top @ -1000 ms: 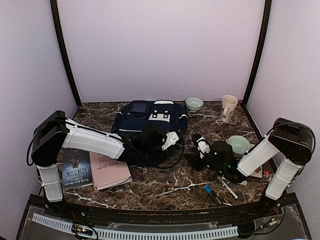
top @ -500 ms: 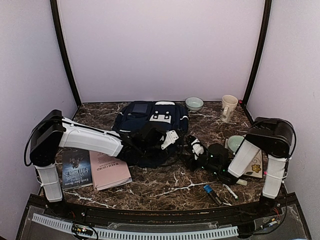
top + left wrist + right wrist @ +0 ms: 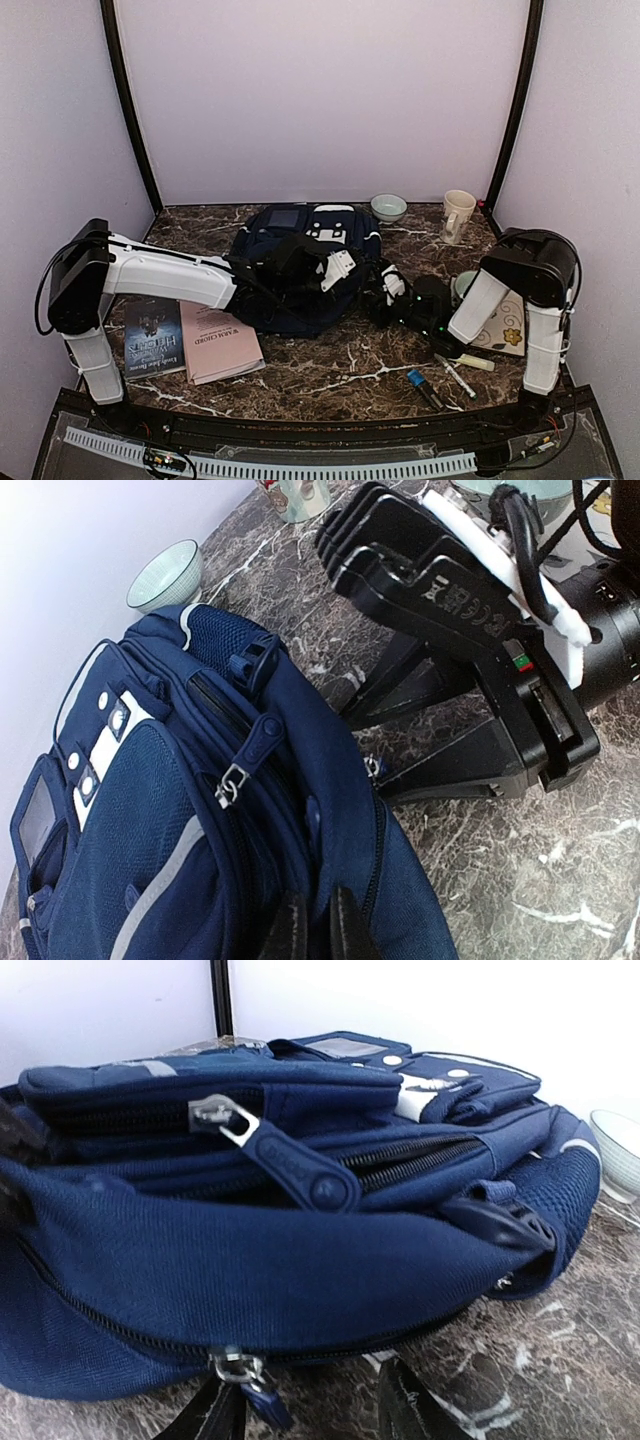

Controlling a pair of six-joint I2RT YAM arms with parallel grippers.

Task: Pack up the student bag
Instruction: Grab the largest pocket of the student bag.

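The student bag (image 3: 270, 235) lies midway across the desk (image 3: 340, 375).
Left claw (image 3: 310, 932) clenched on its fabric; right claw (image 3: 310, 1415) released, straddling the zip pull (image 3: 240, 1372). Closing off-centre could miss the pull and drag the bag.

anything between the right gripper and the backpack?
Nothing separate. In the right wrist view the right gripper, jaws apart, sits right at the navy-blue fabric backpack; only the bag's own metal zipper pull hangs in the gap.
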